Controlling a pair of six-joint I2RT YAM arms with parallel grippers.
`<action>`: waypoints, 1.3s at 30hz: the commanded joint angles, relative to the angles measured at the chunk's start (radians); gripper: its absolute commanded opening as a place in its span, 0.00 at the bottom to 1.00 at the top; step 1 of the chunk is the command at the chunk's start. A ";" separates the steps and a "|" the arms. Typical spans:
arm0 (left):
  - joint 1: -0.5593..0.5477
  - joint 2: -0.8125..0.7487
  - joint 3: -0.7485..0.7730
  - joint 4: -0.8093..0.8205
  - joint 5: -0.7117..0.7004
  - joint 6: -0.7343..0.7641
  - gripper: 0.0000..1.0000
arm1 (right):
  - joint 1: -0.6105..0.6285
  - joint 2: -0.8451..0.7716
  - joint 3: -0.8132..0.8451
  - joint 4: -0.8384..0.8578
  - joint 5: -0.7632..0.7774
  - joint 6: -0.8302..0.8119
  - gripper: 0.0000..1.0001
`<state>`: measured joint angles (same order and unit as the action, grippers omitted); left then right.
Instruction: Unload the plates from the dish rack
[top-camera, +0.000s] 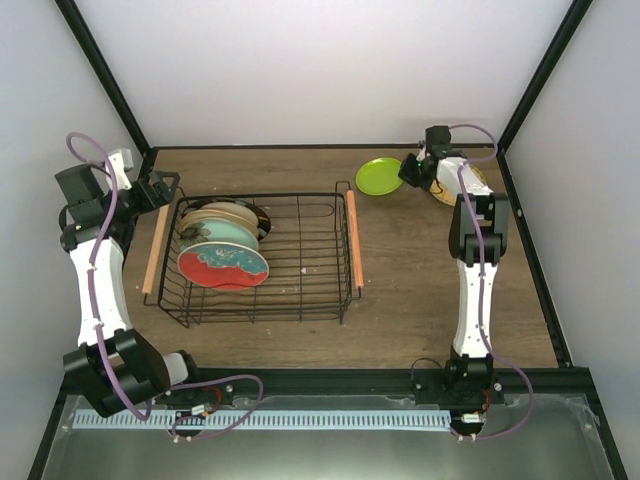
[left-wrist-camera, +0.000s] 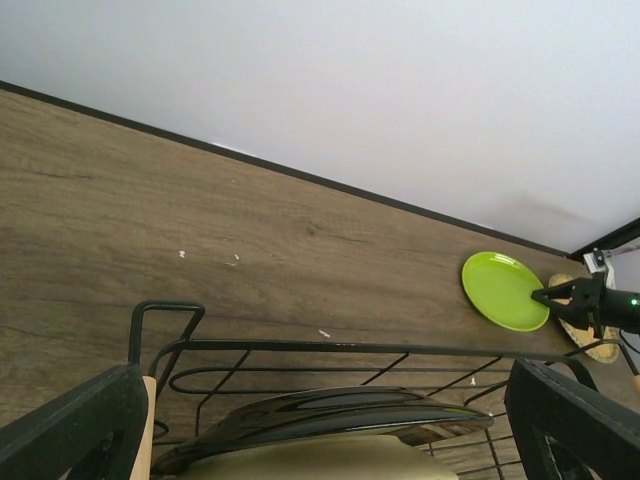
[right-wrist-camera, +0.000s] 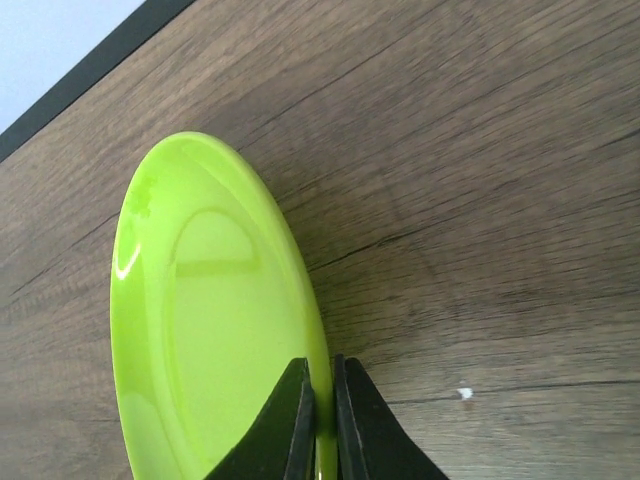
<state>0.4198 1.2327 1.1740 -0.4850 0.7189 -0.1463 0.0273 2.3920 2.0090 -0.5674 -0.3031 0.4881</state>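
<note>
My right gripper (top-camera: 408, 172) is shut on the rim of the small lime-green plate (top-camera: 378, 176) at the back right of the table; the wrist view shows the jaws (right-wrist-camera: 323, 420) pinching its edge (right-wrist-camera: 210, 320). The black wire dish rack (top-camera: 330, 290) sits left of centre. Stacked at its left end are a red plate with a teal splash (top-camera: 224, 265), a pale teal plate (top-camera: 228, 237), a beige plate (top-camera: 215, 215) and a dark-rimmed plate (top-camera: 262, 216). My left gripper (top-camera: 165, 190) is open and empty above the rack's back left corner, to the left of the stacked plates.
A small orange gridded plate (top-camera: 472, 186) lies on the table, partly hidden under the right arm. The rack has wooden handles on its left (top-camera: 155, 250) and right (top-camera: 354, 240) sides. White walls and a black frame close in the table at the back and sides.
</note>
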 joint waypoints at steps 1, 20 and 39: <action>-0.008 -0.010 -0.014 0.002 -0.006 0.005 1.00 | 0.014 0.042 0.009 -0.039 -0.012 -0.012 0.04; -0.015 -0.004 -0.034 0.037 -0.003 -0.008 1.00 | 0.013 -0.091 0.031 -0.087 0.018 -0.078 0.54; -0.025 0.042 -0.013 0.068 0.012 -0.008 1.00 | 0.579 -0.544 -0.059 0.127 -0.068 -0.692 0.59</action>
<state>0.4019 1.2587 1.1461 -0.4496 0.7128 -0.1535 0.3641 1.8683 2.0926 -0.4591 -0.4294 0.0860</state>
